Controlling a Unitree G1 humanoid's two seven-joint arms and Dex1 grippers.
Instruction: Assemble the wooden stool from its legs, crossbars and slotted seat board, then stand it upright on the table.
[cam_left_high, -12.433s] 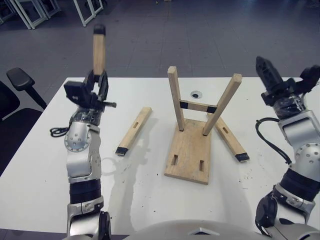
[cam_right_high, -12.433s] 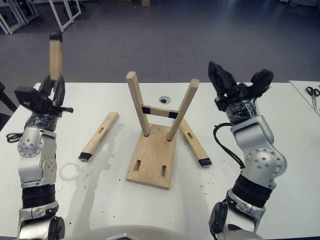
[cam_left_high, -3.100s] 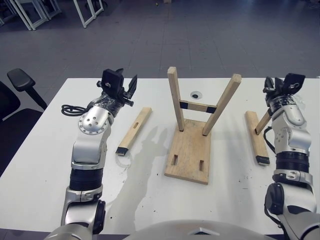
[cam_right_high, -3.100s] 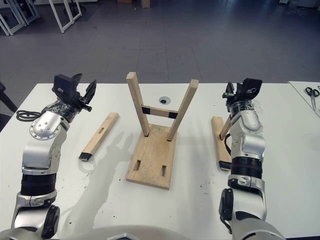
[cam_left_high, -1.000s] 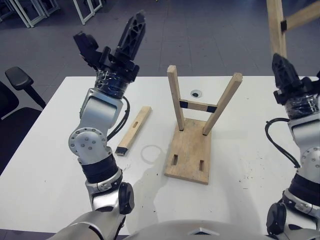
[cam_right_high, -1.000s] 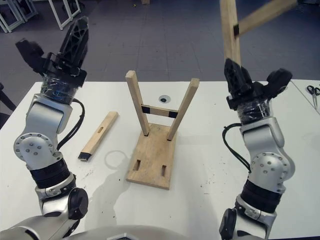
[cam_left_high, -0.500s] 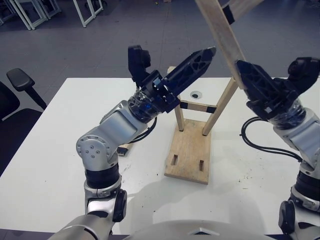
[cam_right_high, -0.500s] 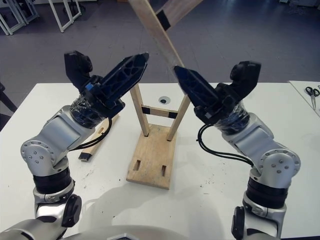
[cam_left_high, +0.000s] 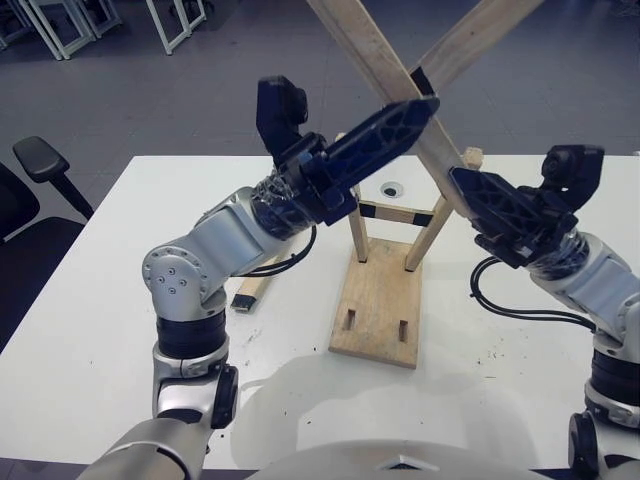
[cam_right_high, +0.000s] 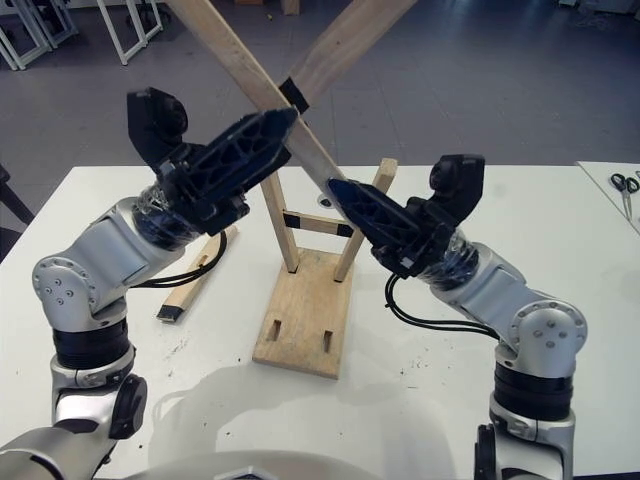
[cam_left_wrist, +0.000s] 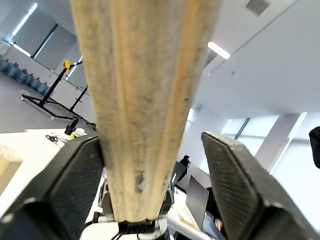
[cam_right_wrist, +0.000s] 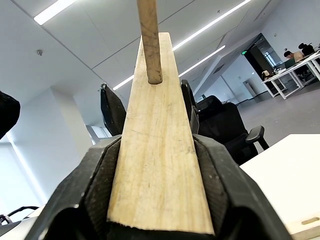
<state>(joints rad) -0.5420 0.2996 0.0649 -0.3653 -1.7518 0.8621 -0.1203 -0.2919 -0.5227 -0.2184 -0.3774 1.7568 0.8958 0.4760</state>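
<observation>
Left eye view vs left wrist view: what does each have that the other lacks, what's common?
Left eye view extras: seat board on the table with two legs slotted in, a loose leg, the right gripper clamping the raised leg-and-crossbar piece. Left wrist view extras: ceiling light, a gap between the wood and one finger. Common: left gripper straddling one raised leg.

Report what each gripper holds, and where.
Right gripper clamps the leg-and-crossbar piece at the leg's lower end. Left gripper, open, straddles it near the joint.
</observation>
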